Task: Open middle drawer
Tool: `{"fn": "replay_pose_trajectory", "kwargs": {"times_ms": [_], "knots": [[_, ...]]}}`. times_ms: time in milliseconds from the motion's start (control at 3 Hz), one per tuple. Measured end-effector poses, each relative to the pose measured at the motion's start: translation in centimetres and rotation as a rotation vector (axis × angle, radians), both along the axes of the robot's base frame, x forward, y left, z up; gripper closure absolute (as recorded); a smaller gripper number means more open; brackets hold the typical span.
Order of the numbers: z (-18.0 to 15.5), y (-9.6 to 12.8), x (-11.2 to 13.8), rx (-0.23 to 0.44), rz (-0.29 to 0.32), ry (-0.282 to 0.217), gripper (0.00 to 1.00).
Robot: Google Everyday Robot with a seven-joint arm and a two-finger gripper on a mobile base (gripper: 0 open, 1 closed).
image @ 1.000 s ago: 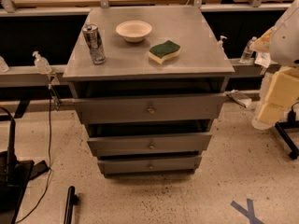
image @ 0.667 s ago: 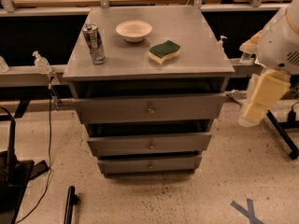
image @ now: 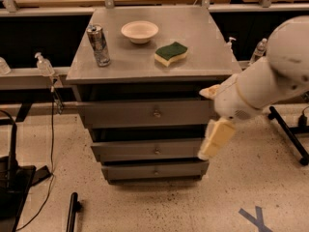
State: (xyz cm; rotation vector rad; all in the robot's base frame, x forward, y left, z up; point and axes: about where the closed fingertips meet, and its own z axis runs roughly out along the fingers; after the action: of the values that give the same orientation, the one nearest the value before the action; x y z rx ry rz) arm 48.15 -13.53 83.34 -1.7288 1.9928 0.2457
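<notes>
Swung leftward, the gripper (image: 216, 140) hangs at the right edge of the middle drawer (image: 130, 150), perhaps touching it; it is open and holds nothing.

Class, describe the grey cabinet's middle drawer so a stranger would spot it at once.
Start at the grey cabinet with a bowl on top. Of three knobbed fronts down its face, the middle drawer is the medium one, between the larger top drawer and smaller bottom drawer; the gripper hangs at its right end.
</notes>
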Motion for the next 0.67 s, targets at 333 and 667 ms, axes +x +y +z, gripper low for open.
{"fn": "replay_pose_trajectory", "kwargs": {"times_ms": [333,667], "knots": [[-1.21,1.08,2.74,0.046,-0.019,-0.063,0.0],[-1.21,1.08,2.74,0.046,-0.019,-0.063,0.0]]}}
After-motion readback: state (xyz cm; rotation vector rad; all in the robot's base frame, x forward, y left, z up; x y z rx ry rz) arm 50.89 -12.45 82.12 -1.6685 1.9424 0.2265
